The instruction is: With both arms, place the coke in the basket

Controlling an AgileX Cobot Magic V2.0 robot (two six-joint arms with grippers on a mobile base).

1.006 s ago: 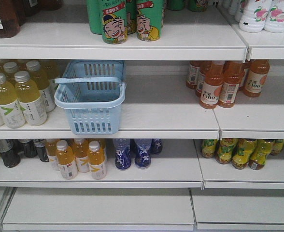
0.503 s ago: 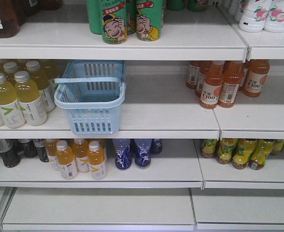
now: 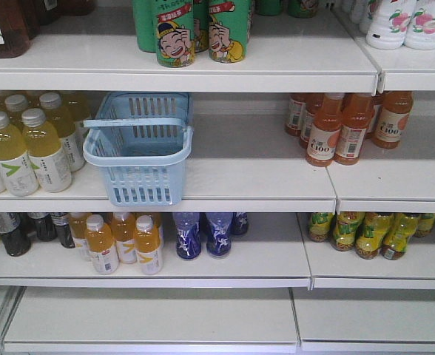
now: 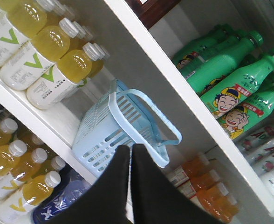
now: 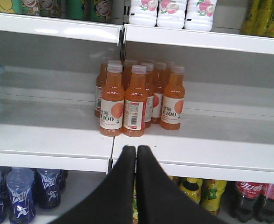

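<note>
2 grippers, both empty, is what you have at this moment. The left gripper [image 4: 131,148] has its jaws pressed together with nothing between them, and it faces the basket [image 3: 140,185]. The right gripper [image 5: 136,149] is likewise closed on nothing and faces the orange bottles [image 5: 136,100].

Basket: stands on the middle shelf [image 3: 262,185], left part, just beside the yellow bottles [image 3: 25,148]. Its handle [image 3: 136,123] crosses the opening. Nothing red shows inside it.

Coke: in the right wrist view. The dark cola bottles [image 5: 249,200] low on the right of the right wrist view have red labels, and they are plastic; take 1 of those.

Judgement: the task is at its start, with the pick not yet done.

Notes for the step:
- Go for the dark cola bottle with the red label, low on the right of the right wrist view.
- Open the picking jaws wide before you approach, and close on the body, not the narrow neck. Glossy plastic will likely slip.
- Use the other arm to steady the basket, because light plastic may slide on the smooth shelf.
- Lower the bottle in clear of the handle, upright if it fits under the shelf above.
</note>
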